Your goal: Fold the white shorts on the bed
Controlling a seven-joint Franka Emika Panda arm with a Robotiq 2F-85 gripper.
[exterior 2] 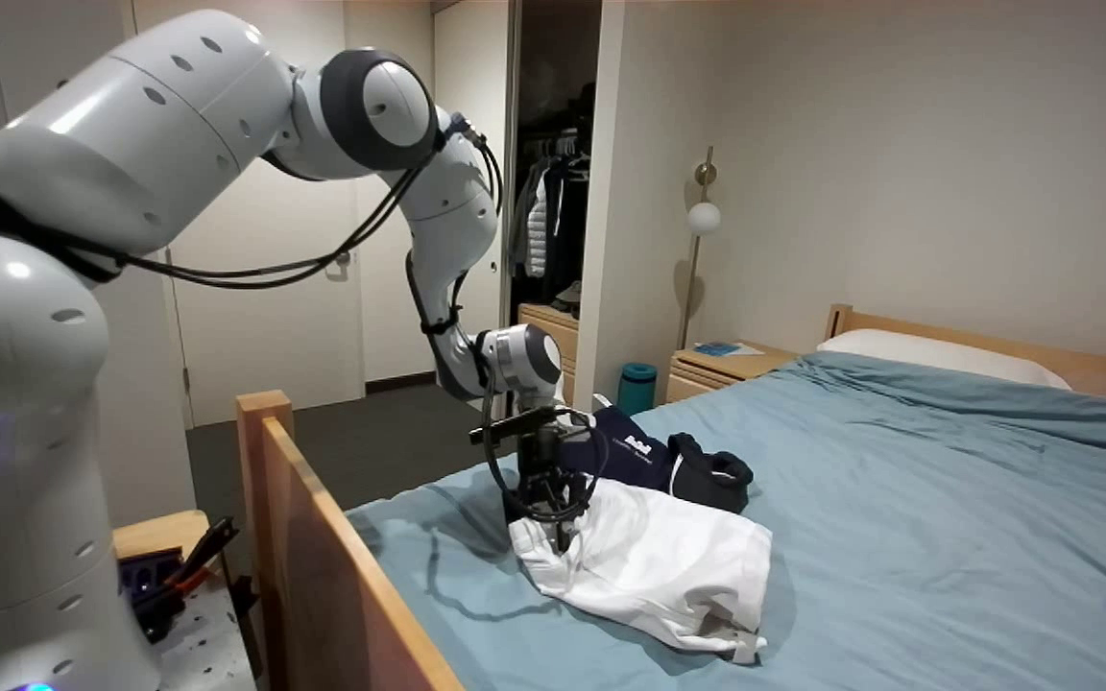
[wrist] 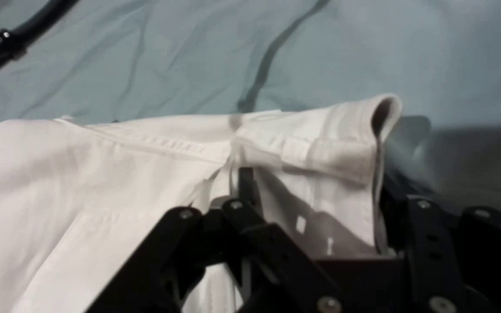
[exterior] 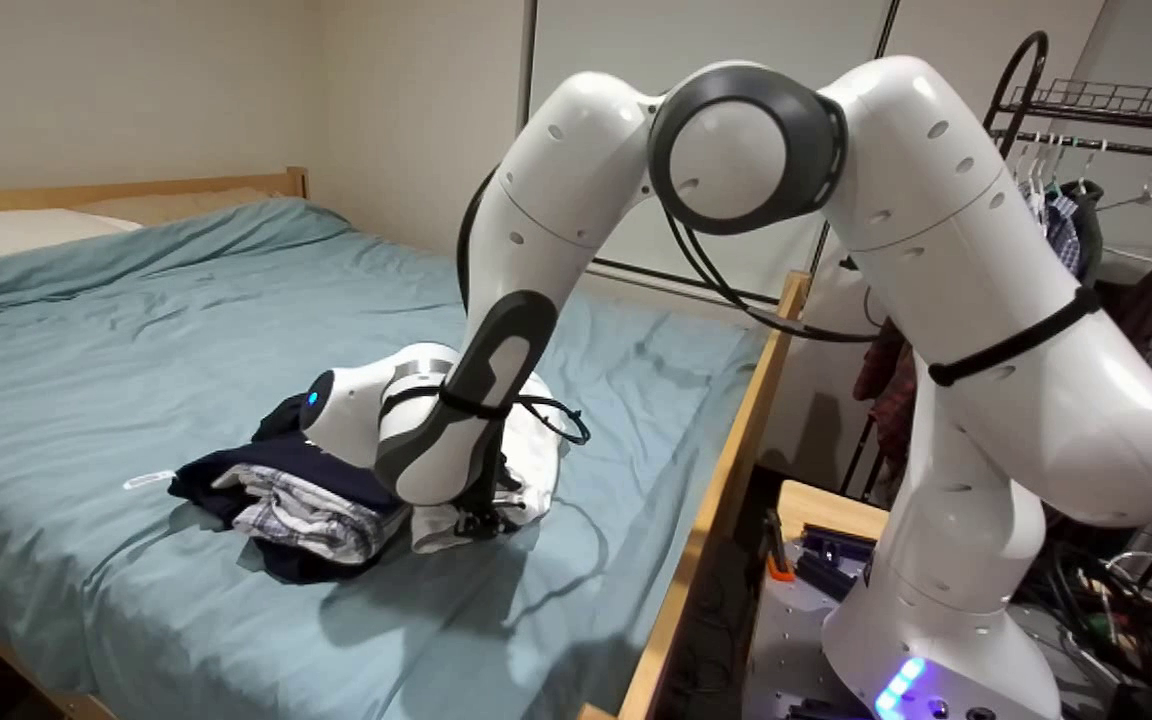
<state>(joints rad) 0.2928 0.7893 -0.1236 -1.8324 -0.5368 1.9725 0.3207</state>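
The white shorts lie loosely folded on the blue bed sheet; part of them also shows behind the arm in an exterior view. My gripper points down at the waistband end of the shorts. In the wrist view the gripper has its fingers apart. The left finger presses into the cloth of the shorts. The right finger stands beside the outer edge of the waistband, so a bunched part of the waistband lies between the fingers. The right fingertip is partly hidden by cloth and shadow.
A pile of dark navy clothes with a plaid cloth lies right beside the shorts. A wooden bed rail stands between the robot base and the mattress. A cable loop hangs around the gripper.
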